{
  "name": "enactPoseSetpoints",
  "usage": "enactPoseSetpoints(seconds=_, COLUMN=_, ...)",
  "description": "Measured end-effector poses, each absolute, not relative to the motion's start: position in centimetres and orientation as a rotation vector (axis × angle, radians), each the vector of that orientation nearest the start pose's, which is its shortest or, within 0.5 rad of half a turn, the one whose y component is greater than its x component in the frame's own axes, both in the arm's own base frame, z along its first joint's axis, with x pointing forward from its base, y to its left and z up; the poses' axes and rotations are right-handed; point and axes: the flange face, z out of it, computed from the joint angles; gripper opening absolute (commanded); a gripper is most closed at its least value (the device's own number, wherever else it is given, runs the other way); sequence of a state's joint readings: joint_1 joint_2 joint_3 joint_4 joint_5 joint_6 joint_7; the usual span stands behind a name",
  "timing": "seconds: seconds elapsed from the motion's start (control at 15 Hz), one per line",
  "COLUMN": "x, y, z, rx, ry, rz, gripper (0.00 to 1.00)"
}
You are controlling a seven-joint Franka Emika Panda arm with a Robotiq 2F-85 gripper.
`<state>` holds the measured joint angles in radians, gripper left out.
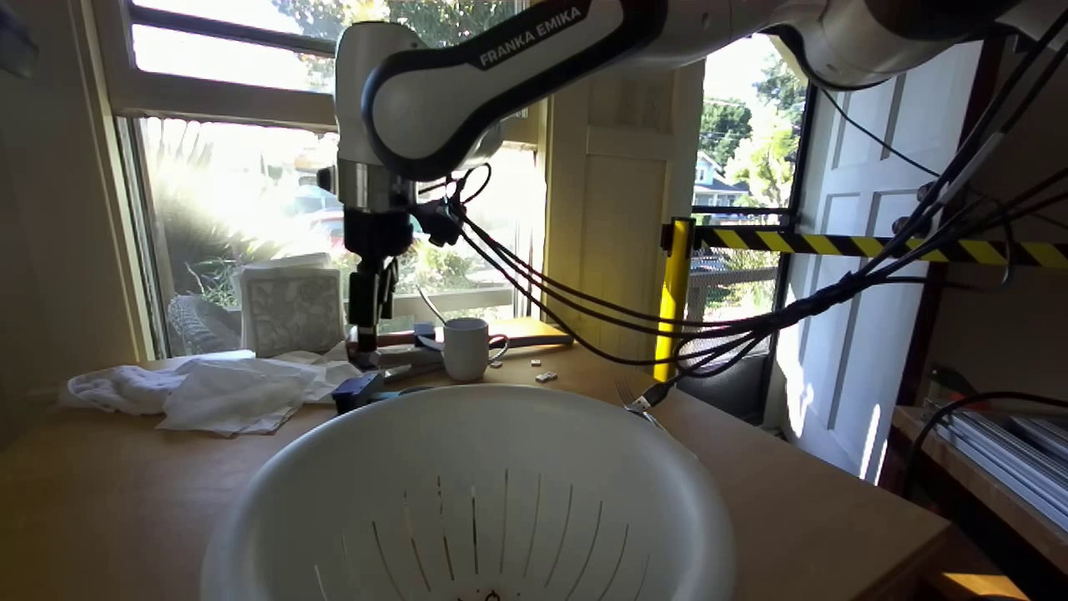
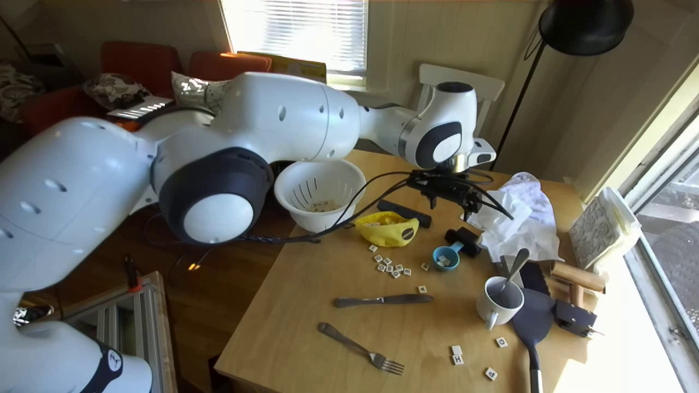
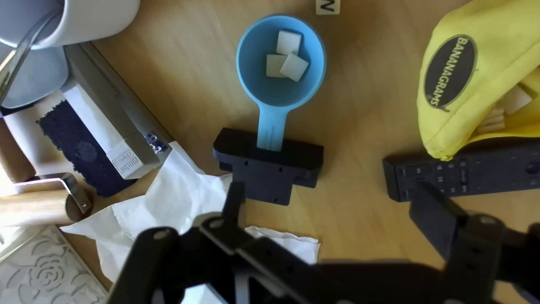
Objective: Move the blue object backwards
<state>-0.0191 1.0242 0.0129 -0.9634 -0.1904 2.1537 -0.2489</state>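
Note:
A blue measuring scoop [image 3: 276, 96] holds several white tiles and lies on the wooden table. Its handle rests on a black block [image 3: 265, 179]. The scoop also shows in an exterior view [image 2: 454, 258], beside the black block [image 2: 464, 240]. In an exterior view the scoop is mostly hidden behind a white colander [image 1: 501, 426]. My gripper [image 3: 331, 202] is open and empty, its fingers wide apart above the table. In the wrist view the scoop's cup lies ahead of the fingers, and the left fingertip overlaps the block's edge. The gripper points down in both exterior views [image 1: 371, 330] [image 2: 450, 210].
A yellow pouch [image 2: 379, 232] and a black remote [image 3: 472, 173] lie to one side. A white mug [image 2: 499, 300] with a spoon, a dark spatula [image 2: 532, 319], crumpled white paper [image 2: 505, 218], loose letter tiles, a knife [image 2: 382, 300] and a fork [image 2: 360, 349] are around.

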Motion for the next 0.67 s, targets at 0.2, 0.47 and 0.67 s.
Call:
enactPoseSetpoints(seconds=0.2, x=80.6, y=-2.0, z=25.3, rx=-3.261, ry=-0.540, rz=-0.247, gripper=1.00)
enactPoseSetpoints(seconds=0.47, x=80.6, y=-1.7, z=24.5, rx=-3.271, ry=-0.492, rz=-0.237, gripper=1.00)
enactPoseSetpoints(seconds=0.67, x=80.7, y=-1.0, z=22.3, rx=-3.276, ry=-0.428, rz=-0.221, gripper=1.00)
